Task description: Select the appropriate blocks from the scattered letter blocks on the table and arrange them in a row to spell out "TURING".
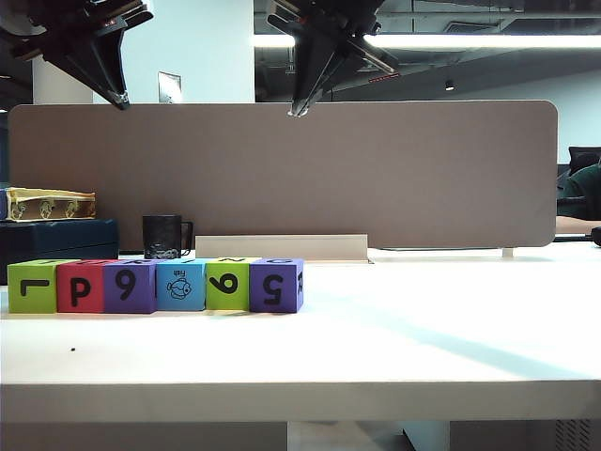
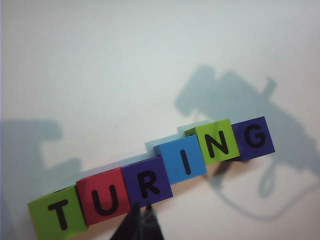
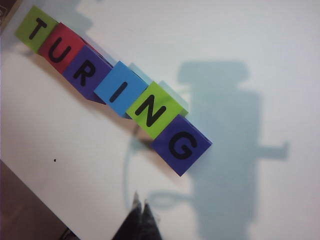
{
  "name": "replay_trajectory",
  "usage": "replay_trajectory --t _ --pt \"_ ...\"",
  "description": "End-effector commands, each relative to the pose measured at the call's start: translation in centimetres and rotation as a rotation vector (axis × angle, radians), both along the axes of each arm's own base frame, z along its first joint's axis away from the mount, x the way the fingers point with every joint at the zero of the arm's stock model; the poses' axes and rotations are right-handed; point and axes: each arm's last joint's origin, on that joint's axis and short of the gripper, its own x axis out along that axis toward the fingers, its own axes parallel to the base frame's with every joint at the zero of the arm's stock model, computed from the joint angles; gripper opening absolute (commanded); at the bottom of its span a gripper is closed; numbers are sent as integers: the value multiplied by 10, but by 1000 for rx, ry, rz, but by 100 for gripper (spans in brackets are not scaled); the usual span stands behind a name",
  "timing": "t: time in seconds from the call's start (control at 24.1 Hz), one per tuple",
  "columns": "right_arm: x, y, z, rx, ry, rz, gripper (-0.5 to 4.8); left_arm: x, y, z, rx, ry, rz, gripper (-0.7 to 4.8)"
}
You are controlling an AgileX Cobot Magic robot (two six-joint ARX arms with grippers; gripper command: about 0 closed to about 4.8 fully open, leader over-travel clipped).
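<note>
The letter blocks (image 2: pixel 150 182) are looking matt and foam-like, with flat black print. The worktop (image 1: pixel 423 329) is showing a smooth white laminate-like face. The divider panel (image 1: pixel 282 169) is appearing cloth-covered, the mug (image 1: pixel 162 236) glossy black.

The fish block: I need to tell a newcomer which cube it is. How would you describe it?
On the white table, a row of six letter blocks stands at the left, in front of the black mug. The fish block is fourth from the left, between purple and lime green: the only blue cube, with a fish drawing.
</note>
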Motion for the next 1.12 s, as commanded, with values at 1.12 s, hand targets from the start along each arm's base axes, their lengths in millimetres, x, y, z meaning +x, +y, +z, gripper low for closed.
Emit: replay_trajectory --t 1.12 --pt "-9 -51 16 66 -264 -144 -1 0 0 3 -3 -20 -9 -6"
